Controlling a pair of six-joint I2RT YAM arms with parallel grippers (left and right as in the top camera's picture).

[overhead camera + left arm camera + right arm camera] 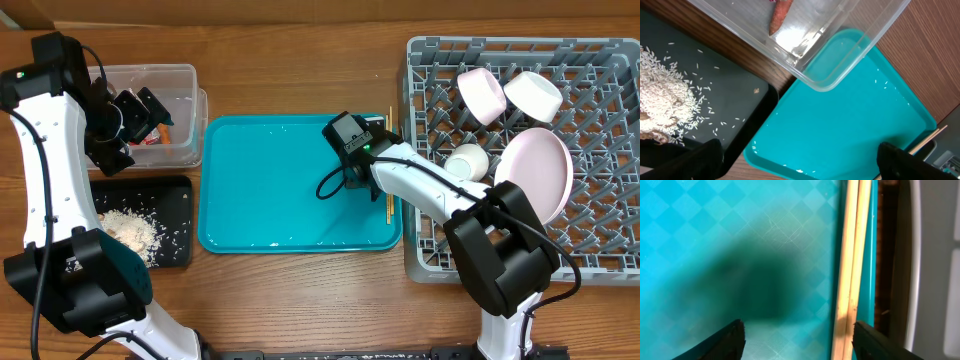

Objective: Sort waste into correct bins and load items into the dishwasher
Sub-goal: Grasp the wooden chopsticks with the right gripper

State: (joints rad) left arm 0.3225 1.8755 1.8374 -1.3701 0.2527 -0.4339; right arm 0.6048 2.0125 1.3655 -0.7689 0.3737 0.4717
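Observation:
The wooden chopsticks (389,205) lie along the right edge of the teal tray (270,190). My right gripper (362,178) hangs low over them, open; in the right wrist view the chopsticks (852,270) run between its fingers (800,345), close to the right one. My left gripper (148,108) is open and empty above the clear tub (180,80), which holds the carrot piece (780,17) and a bit of red wrapper (148,140). Beige scraps (130,230) lie in the black tray (175,195). The tissue is not in view.
The grey dish rack (600,240) at the right holds a pink bowl, a white bowl (482,92) (533,95), the white cup (467,160) and the pink plate (535,175). A few scrap grains dot the teal tray (850,100). The tub's corner (820,82) overhangs the tray.

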